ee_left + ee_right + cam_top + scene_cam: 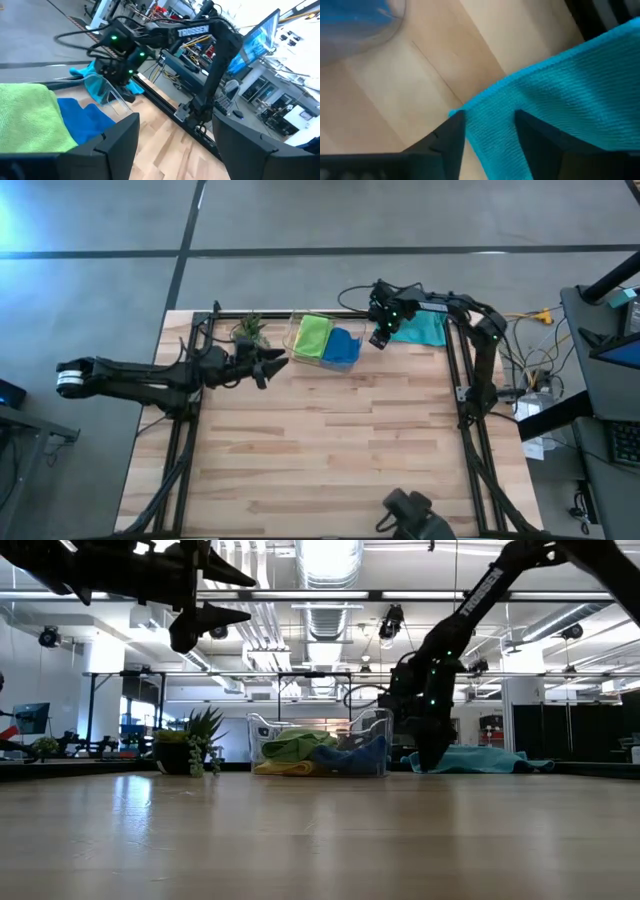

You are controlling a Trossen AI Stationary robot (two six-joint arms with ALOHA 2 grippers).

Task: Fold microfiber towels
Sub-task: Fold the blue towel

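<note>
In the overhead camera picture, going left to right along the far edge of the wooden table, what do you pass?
Small green potted plant → left gripper → lime green microfiber towel in the clear plastic bin → dark blue microfiber towel → right gripper → teal microfiber towel.

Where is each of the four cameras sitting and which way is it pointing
High: overhead, straight down; both arms, clear bin, teal towel.
Low: table height, level across; right gripper by the teal towel.
Left wrist: past its own fingers toward the bin and right arm.
Right wrist: down at the teal towel between its fingers.
Shared: all four show the teal towel.
</note>
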